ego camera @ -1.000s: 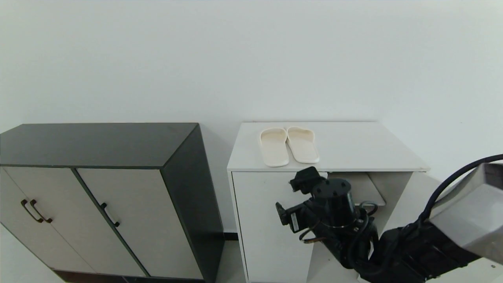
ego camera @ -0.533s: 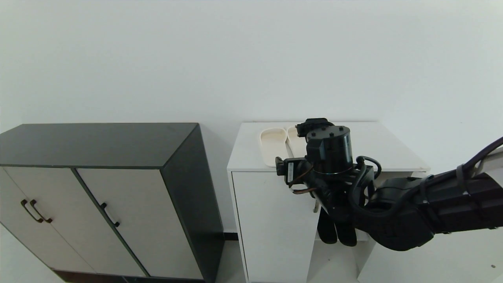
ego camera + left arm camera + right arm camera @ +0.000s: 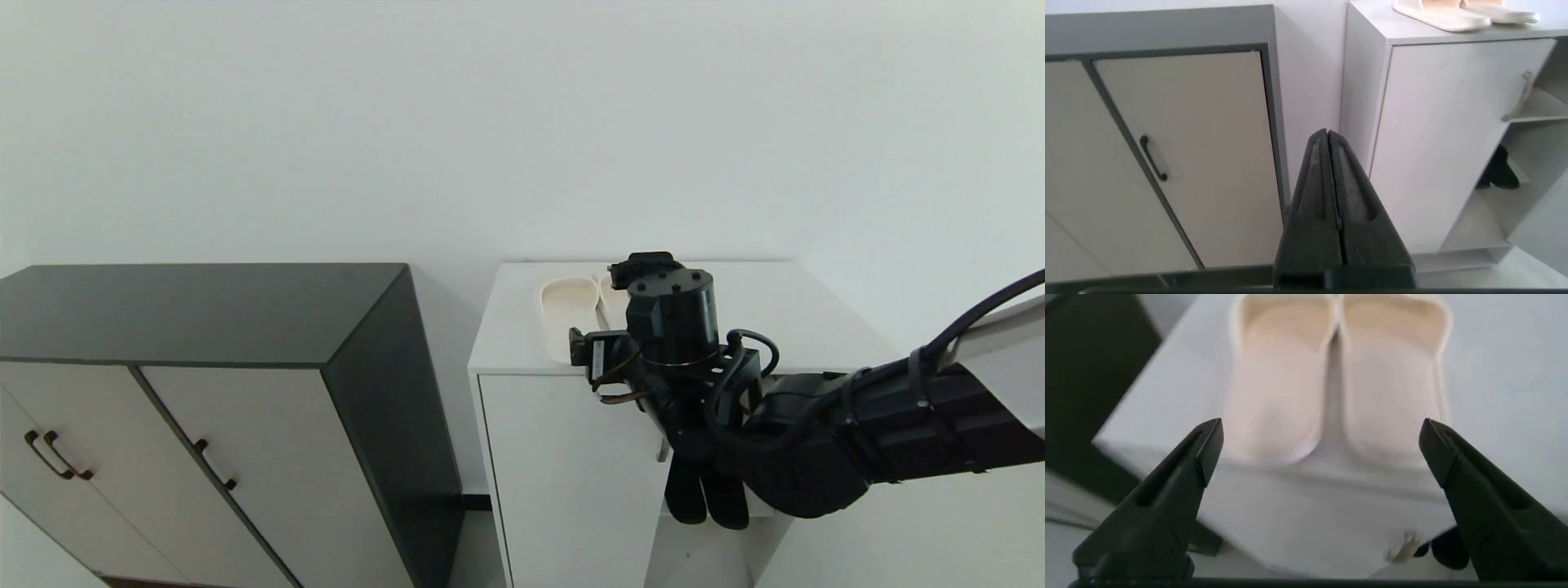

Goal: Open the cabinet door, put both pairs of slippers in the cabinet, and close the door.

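Fingers (image 3: 1167, 506) of the right gripper (image 3: 1321, 429), wide apart and empty, have risen to the cream slippers (image 3: 1339, 376) just ahead, probably the next grab.

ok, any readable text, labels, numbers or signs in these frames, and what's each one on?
No readable text in any view.
Pale sticker on the right arm near the wrist: print too small to read.
White cabinet, dark cabinet, cream slippers: no lettering, numbers or signs visible.
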